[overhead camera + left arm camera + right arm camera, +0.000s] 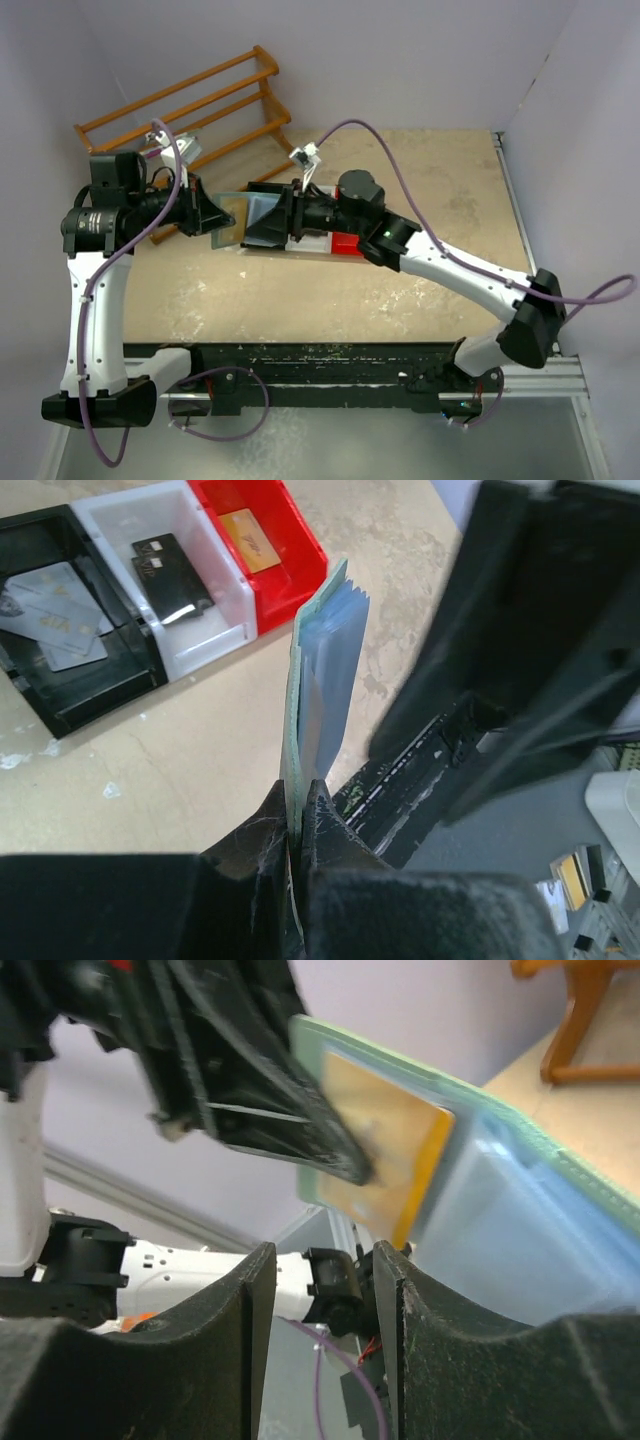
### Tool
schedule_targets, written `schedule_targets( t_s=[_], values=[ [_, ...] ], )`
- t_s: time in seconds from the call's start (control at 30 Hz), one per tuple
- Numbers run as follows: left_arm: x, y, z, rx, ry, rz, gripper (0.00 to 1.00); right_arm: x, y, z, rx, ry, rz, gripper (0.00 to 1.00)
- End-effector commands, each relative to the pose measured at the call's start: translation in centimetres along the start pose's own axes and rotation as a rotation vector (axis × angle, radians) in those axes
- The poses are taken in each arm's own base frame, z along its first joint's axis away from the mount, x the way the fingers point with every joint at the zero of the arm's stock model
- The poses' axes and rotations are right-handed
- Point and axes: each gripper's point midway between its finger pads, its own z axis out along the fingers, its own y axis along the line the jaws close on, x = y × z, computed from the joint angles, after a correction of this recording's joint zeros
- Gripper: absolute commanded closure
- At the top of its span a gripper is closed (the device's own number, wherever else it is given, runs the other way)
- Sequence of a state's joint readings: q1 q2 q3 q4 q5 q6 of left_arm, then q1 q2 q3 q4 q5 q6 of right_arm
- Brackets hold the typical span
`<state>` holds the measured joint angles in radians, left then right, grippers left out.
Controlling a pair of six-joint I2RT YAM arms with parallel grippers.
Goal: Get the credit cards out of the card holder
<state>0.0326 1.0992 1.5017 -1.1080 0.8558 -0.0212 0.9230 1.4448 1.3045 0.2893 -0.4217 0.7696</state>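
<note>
My left gripper (213, 214) is shut on the grey-green card holder (238, 220) and holds it open above the table. In the left wrist view the holder (325, 670) stands edge-on out of the shut jaws (298, 802). An orange-gold credit card (385, 1145) sits in the holder's pale teal inside (540, 1230). My right gripper (325, 1260) is open and empty just below that card, facing the holder (268, 216). Other cards lie in bins: silvery ones (50, 610), a black one (170, 575) and an orange one (250, 540).
A black bin (70, 705), a white bin (215, 645) and a red bin (295, 570) stand in a row on the table, under my right arm in the top view (345, 244). A wooden rack (190, 100) stands at the back left.
</note>
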Motion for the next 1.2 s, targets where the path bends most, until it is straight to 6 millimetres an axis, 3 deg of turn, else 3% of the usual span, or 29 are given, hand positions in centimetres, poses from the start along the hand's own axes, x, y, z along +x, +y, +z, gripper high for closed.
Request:
schedule_targets(
  t_s=[0.0, 0.3, 0.47, 0.6, 1.0, 1.17],
  values=[
    [-1.1, -3.3, -1.0, 0.138, -0.039, 0.043, 1.00, -1.0, 4.3, -0.4, -0.198, -0.009, 0.008, 0.55],
    [-1.4, -6.0, -1.6, 0.305, -0.038, 0.010, 1.00, -0.2, 1.8, -0.5, -0.132, -0.012, 0.030, 0.58],
    [-1.4, -7.2, -2.3, 0.359, -0.044, 0.009, 1.00, -1.1, 0.7, -1.7, -0.083, -0.035, 0.014, 0.58],
    [-1.4, -7.0, -2.3, 0.345, -0.046, 0.013, 1.00, -1.7, -0.1, -2.6, -0.028, -0.051, -0.007, 0.58],
    [-1.3, -7.4, -2.4, 0.372, -0.045, -0.001, 1.00, -2.5, -0.1, -0.5, -0.069, -0.067, 0.018, 0.60],
    [-1.0, -7.4, -2.3, 0.384, -0.040, -0.005, 1.00, -2.4, 1.0, -0.4, -0.142, -0.065, 0.038, 0.63]
  ],
)
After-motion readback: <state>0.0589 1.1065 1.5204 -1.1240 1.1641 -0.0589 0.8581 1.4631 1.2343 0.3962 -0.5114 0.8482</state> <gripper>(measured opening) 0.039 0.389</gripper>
